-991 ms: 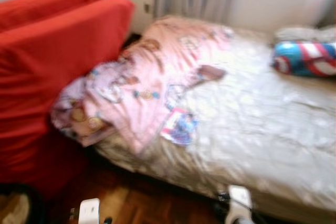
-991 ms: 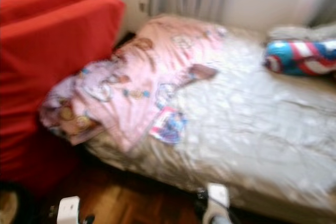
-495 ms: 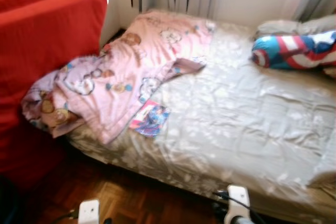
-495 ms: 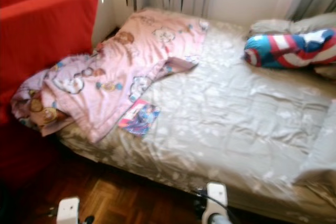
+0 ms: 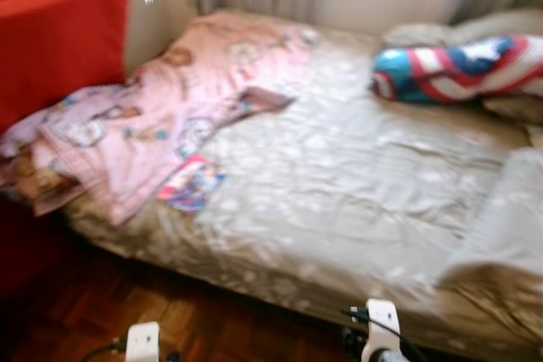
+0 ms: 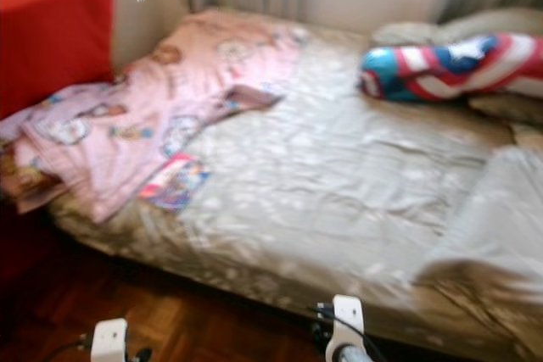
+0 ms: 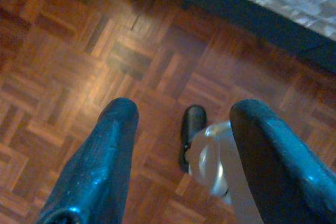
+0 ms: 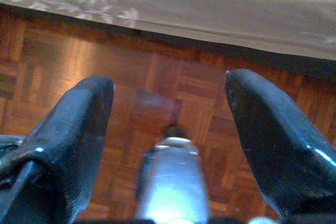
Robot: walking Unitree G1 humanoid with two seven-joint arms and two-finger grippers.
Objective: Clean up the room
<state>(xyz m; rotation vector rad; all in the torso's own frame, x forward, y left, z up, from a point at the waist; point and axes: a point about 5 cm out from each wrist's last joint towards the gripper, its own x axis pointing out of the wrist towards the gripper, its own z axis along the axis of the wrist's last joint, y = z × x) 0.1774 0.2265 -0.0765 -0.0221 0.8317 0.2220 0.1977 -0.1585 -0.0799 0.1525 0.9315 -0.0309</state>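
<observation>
robot is facing the bed, head views blurred, so it's likely mid-walk or mid-turn. read: approach/survey step, nothing picked up yet.

clutter on the bed:
- pink blanket bunched on the left part, spilling over the edge next to the red sofa
- small colourful booklet flat on the cover, just beside the blanket's lower edge
- red-white-blue pillow at the far right, near the grey pillows
- a fold of the cover turned back at the right edge

both arms hang low over the wood floor, short of the bed. left gripper has its fingers spread wide, nothing between them, only floor and what looks like the robot's foot below. right gripper the same: spread, empty, pointing down at the floor with the bed's edge just ahead.

next move, my guess: step closer to the bed's near edge, stop so the picture settles, then raise one arm. the booklet is the easiest first pick but it lies flat on soft fabric, so it needs a low pinch at an edge. blanket needs both arms to fold or straighten.
</observation>
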